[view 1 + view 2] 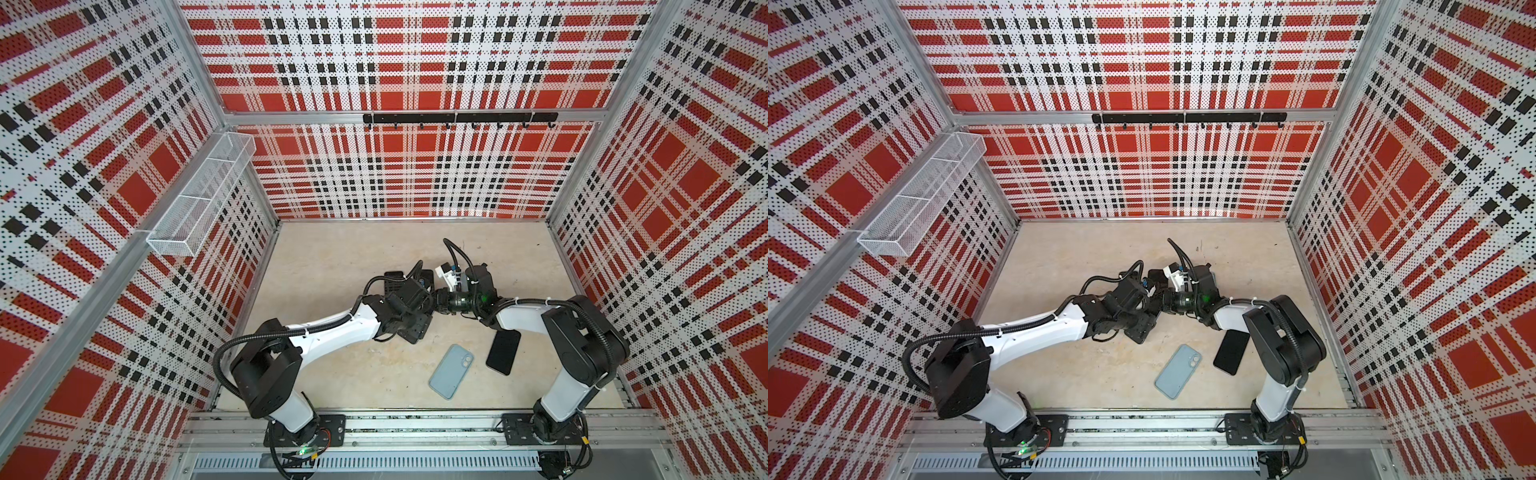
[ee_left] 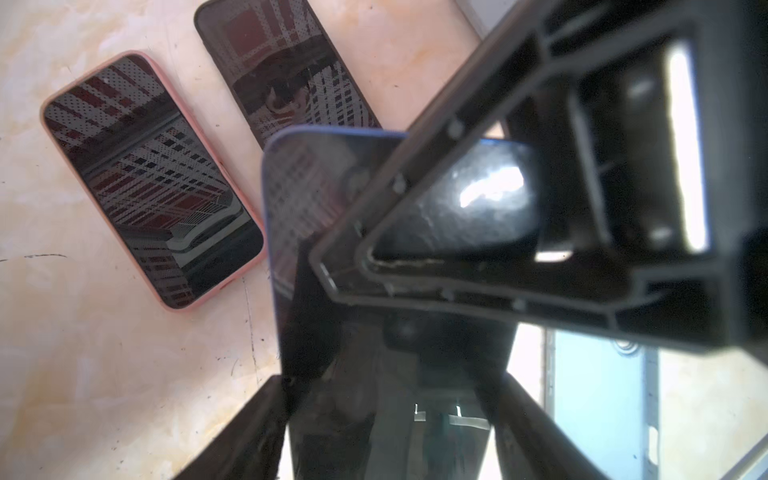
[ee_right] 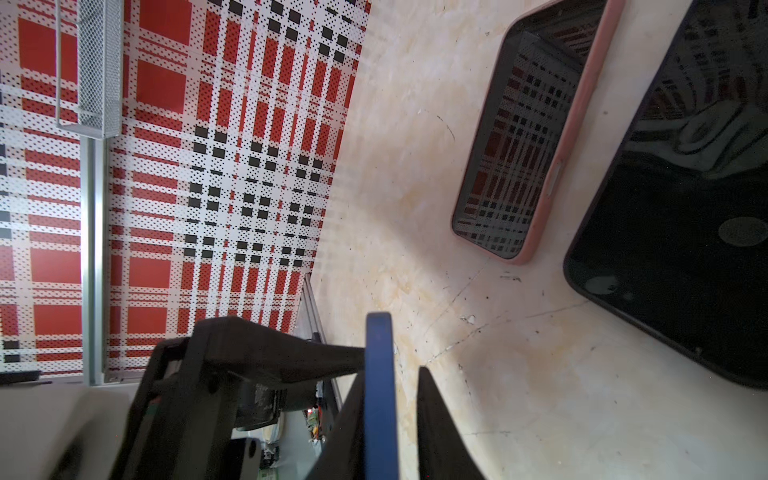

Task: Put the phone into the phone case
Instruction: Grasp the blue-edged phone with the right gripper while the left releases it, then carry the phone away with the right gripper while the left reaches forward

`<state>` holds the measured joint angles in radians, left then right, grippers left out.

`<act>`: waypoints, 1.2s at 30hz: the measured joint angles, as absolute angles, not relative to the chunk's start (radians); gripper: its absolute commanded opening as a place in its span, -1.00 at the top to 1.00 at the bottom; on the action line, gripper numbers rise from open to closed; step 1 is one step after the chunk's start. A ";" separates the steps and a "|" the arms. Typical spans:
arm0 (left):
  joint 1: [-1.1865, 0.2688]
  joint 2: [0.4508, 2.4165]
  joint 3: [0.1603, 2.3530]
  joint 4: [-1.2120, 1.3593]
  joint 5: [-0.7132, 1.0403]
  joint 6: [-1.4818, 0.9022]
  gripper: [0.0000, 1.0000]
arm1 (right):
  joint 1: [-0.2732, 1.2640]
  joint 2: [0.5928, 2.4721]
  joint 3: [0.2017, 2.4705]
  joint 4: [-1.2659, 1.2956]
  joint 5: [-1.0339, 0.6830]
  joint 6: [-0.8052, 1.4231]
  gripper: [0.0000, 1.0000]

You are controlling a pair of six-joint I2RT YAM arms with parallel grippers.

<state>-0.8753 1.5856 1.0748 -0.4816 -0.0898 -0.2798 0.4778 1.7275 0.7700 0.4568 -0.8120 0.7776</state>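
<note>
Right wrist view: plaid walls [image 3: 228, 166], scuffed beige tabletop [image 3: 415, 208]; left tool [image 2: 390, 395] clamps blue-edged phone [image 3: 379, 332], right tool [image 3: 390, 374] unclear.

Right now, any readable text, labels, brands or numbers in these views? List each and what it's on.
No readable text in any view.
blue-edged phone: reflections only, no text.
pink-cased phone: reflections only.
black phone: reflections only.
light blue case: no logo or print visible.
arm-base electronics: any markings too small and blurred to read.
</note>
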 measured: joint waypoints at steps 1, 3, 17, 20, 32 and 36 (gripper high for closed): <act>-0.875 1.589 1.082 -0.487 -0.084 -0.278 -0.27 | 0.477 1.723 0.770 0.458 -0.812 0.773 0.83; -0.875 1.593 1.097 -0.490 -0.081 -0.274 -0.32 | 0.473 1.710 0.769 0.453 -0.810 0.765 0.96; -0.881 1.549 1.209 -0.494 -0.075 -0.257 -0.99 | 0.328 1.365 0.726 0.190 -0.633 0.683 1.00; -0.891 1.528 1.247 -0.495 -0.079 -0.269 -0.99 | 0.277 1.214 0.724 0.064 -0.514 0.635 1.00; -0.905 1.859 1.637 -0.529 -0.073 -0.593 -0.75 | 0.239 0.664 0.725 -0.421 0.096 0.413 1.00; -0.911 2.112 1.882 -0.604 -0.075 -0.636 -0.65 | 0.239 0.587 0.725 -0.516 0.174 0.396 1.00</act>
<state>-0.9108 2.1117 1.8816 -0.6037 -0.0753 -0.6361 0.2386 0.5865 0.7250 -0.5159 0.1741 0.3962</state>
